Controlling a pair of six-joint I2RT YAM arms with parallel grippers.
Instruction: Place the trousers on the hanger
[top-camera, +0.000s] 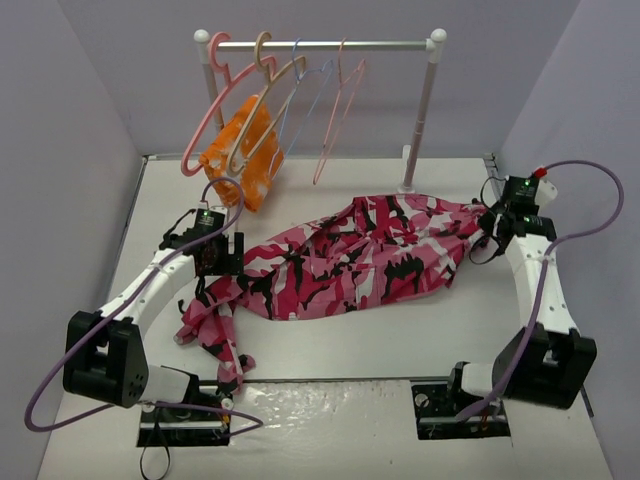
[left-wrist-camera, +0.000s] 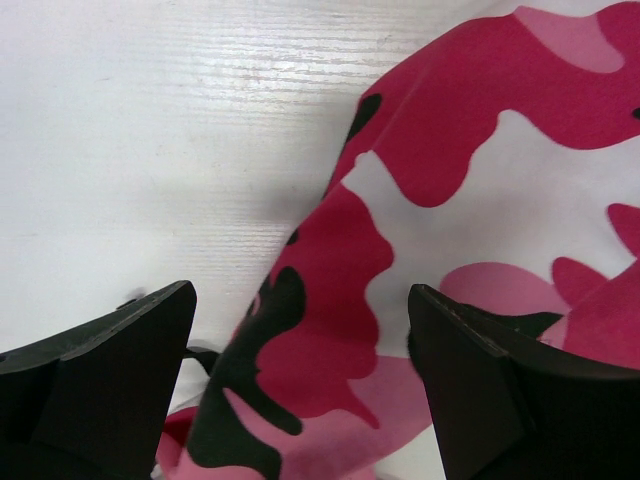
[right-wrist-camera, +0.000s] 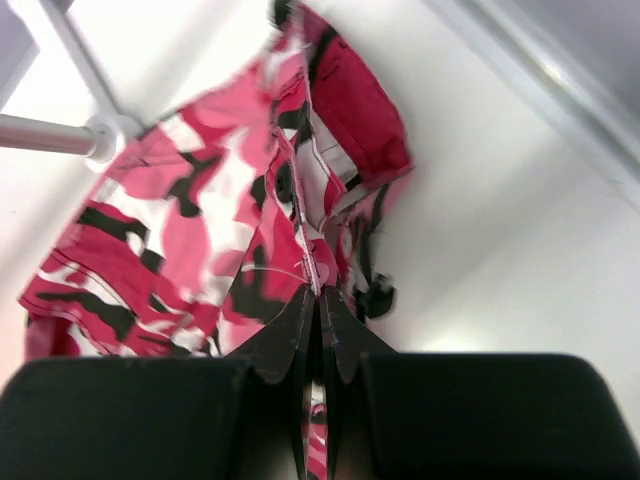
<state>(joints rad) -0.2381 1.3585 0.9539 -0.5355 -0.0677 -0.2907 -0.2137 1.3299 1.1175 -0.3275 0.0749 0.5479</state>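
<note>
The camouflage trousers (top-camera: 350, 260) lie spread across the middle of the table, one leg trailing toward the near left. My left gripper (top-camera: 215, 262) is open just above their left part. In the left wrist view the fabric (left-wrist-camera: 340, 300) lies under and between the spread fingers (left-wrist-camera: 110, 370) of that gripper (left-wrist-camera: 300, 340). My right gripper (top-camera: 487, 232) is shut on the right end of the trousers. In the right wrist view the gripper (right-wrist-camera: 318, 310) pinches a seam of the cloth (right-wrist-camera: 200, 230). The beige hanger (top-camera: 262, 42) hangs on the rail at the back.
A white rack with a metal rail (top-camera: 320, 44) stands at the back; its right post (top-camera: 415, 150) is close behind the trousers. A thick pink hanger (top-camera: 205, 120), an orange-and-white cloth (top-camera: 245, 150) and thin wire hangers (top-camera: 335, 110) hang there. Walls enclose the table.
</note>
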